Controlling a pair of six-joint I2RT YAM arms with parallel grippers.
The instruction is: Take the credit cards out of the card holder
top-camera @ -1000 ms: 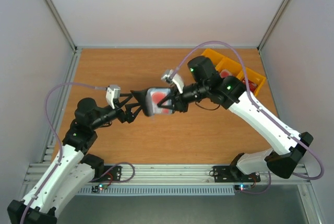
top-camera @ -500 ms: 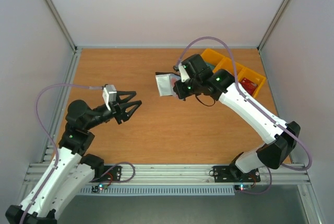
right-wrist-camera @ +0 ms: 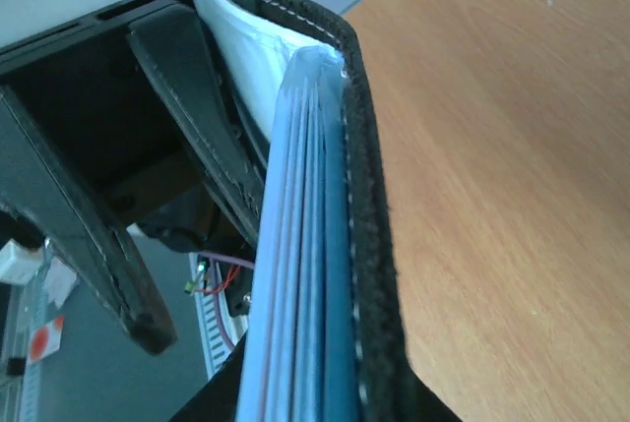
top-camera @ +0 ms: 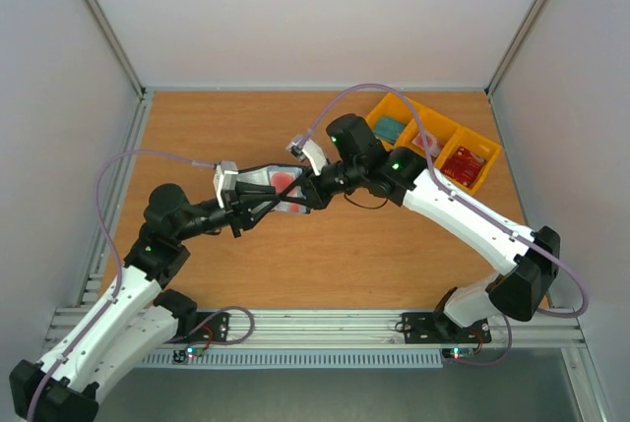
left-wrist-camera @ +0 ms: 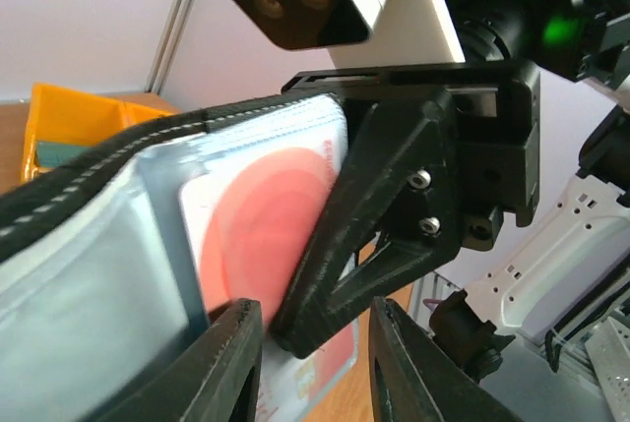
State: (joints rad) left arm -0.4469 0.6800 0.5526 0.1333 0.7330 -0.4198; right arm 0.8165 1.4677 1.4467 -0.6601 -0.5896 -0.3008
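The card holder point(top-camera: 258, 182) hangs open above the table, and my right gripper point(top-camera: 301, 193) is shut on its right side. In the right wrist view the card holder point(right-wrist-camera: 335, 245) shows edge-on: blue layers with a dark stitched rim running out from my right gripper point(right-wrist-camera: 315, 402). A credit card point(left-wrist-camera: 256, 245), pale with a red disc, sits in its front pocket; the same credit card point(top-camera: 285, 178) shows red from above. My left gripper point(left-wrist-camera: 315, 368) stands part-way open around the card's lower corner and a fingertip point(left-wrist-camera: 295, 329) of the right gripper, with a gap at its right finger.
A yellow three-compartment tray point(top-camera: 492, 153) stands at the back right of the wooden table point(top-camera: 197, 137); it holds a teal item point(top-camera: 391, 128) and red card-like pieces point(top-camera: 465, 162). Grey walls close in the table on three sides. Both arms meet mid-table.
The arms parted, the right one carrying the holder toward the back, then met again further left. My left gripper's jaws went from wide open to a much narrower gap.
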